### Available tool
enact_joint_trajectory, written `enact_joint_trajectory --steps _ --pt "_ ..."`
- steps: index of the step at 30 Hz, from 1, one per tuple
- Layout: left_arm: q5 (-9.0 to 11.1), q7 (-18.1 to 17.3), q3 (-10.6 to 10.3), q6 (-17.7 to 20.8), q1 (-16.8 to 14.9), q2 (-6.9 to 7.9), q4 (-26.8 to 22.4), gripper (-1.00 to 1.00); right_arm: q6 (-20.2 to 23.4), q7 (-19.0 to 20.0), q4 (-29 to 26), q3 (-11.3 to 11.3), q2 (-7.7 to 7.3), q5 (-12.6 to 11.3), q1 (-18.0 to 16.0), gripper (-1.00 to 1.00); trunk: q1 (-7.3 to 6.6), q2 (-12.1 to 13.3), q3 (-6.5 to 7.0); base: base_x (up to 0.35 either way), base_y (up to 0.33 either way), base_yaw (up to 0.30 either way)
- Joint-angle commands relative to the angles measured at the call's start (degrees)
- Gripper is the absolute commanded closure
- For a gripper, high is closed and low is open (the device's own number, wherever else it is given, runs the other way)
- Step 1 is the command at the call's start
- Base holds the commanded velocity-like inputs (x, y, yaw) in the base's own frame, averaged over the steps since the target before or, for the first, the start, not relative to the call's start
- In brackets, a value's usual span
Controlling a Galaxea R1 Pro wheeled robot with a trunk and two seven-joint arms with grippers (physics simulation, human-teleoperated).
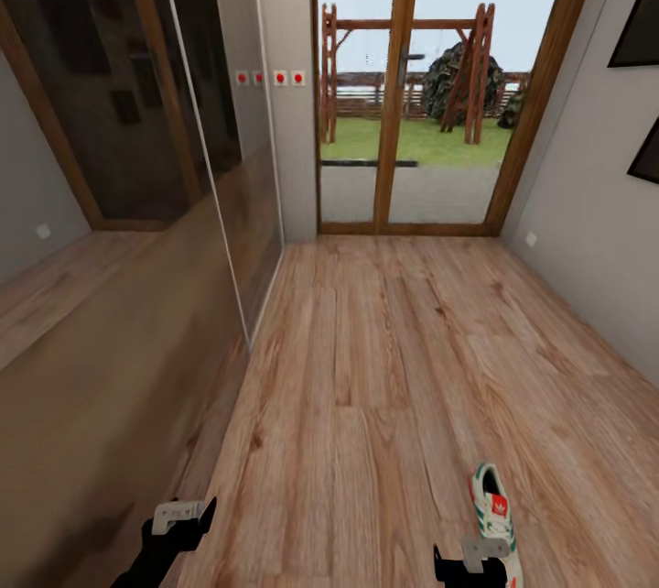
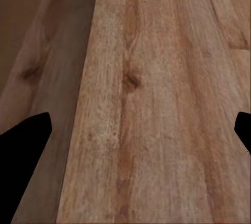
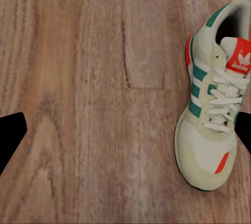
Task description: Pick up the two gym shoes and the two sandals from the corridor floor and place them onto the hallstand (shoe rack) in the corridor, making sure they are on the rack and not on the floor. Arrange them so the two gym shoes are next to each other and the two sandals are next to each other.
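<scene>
Stage: I am starting pickup | one gym shoe (image 1: 494, 515) lying lower right on floor (image 1: 366, 368) | right gripper (image 3: 125, 135) spread, hovering beside it | left gripper (image 2: 141, 130) spread, empty | nothing racked.

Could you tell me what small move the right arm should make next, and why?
Probably shift the right gripper sideways to centre over the gym shoe, then lower. Its jaws look open and empty, and the shoe lies on the corridor floor, off-centre near one finger.

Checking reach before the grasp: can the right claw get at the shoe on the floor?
Probably yes: the shoe lies alone on bare floor, just beside the open right claw, nothing between.
</scene>
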Motion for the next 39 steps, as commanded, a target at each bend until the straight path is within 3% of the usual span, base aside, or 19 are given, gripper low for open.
enact_joint_trajectory --steps 1,17,28,39 --pt "0.4 -0.1 1.1 0.0 -0.1 0.69 0.0 -1.0 -0.1 -0.4 0.0 0.0 0.0 0.4 0.0 -1.0 0.02 0.0 -0.04 0.302 0.0 0.0" --pt "0.4 -0.1 1.1 0.0 -0.2 0.69 -0.2 -1.0 -0.1 -0.4 0.0 0.0 0.0 0.4 0.0 -1.0 0.02 0.0 -0.04 0.113 0.0 0.0" --pt "0.4 -0.1 1.1 0.0 -0.2 0.69 -0.2 -1.0 -0.1 -0.4 0.1 0.0 0.0 0.4 0.0 -1.0 0.02 0.0 -0.04 0.256 0.0 0.0" --pt "0.5 -0.1 1.1 0.0 -0.2 0.69 -0.2 -1.0 -0.1 -0.4 0.0 0.0 0.0 0.4 0.0 -1.0 0.02 0.0 -0.04 0.027 0.0 0.0"
